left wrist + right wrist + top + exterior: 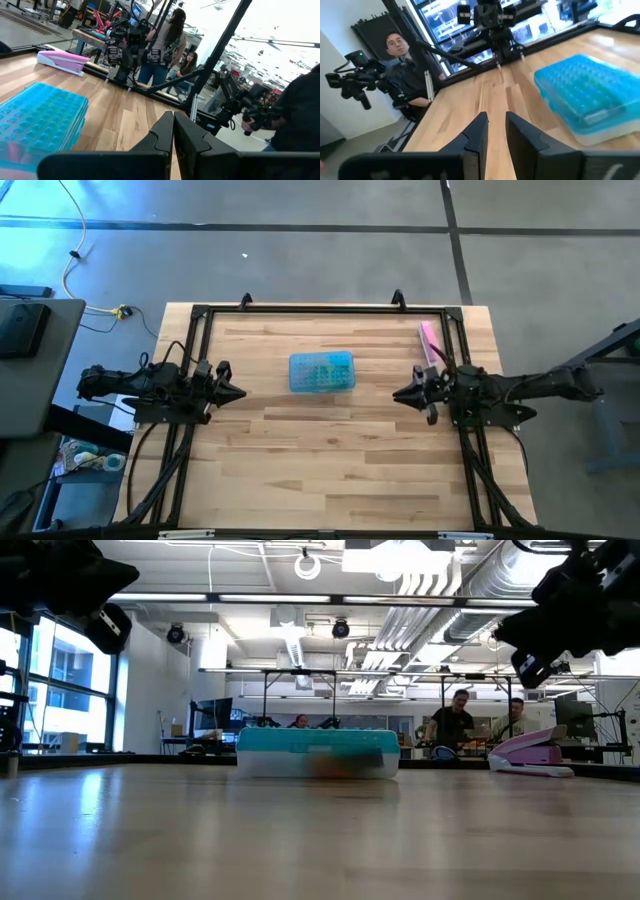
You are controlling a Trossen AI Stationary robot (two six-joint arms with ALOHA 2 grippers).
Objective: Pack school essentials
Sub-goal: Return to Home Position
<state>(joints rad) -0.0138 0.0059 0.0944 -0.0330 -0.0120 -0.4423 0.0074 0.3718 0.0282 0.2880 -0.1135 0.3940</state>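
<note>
Toward the far edge of the table [330, 470] the closed blue box [321, 372] is sitting clear, so with the left claw [240, 392], shut and empty, staying still, the right claw [398, 394], barely parted and empty, should be moving without brushing it.

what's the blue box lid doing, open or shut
Shut. The blue box shows its lid lying flat on the base with no gap in the low view; from above it is one closed rectangle.

Bright ceiling lights [385, 555]; daylight glare at window [70, 680]; faint sheen on table [300, 830]
</note>
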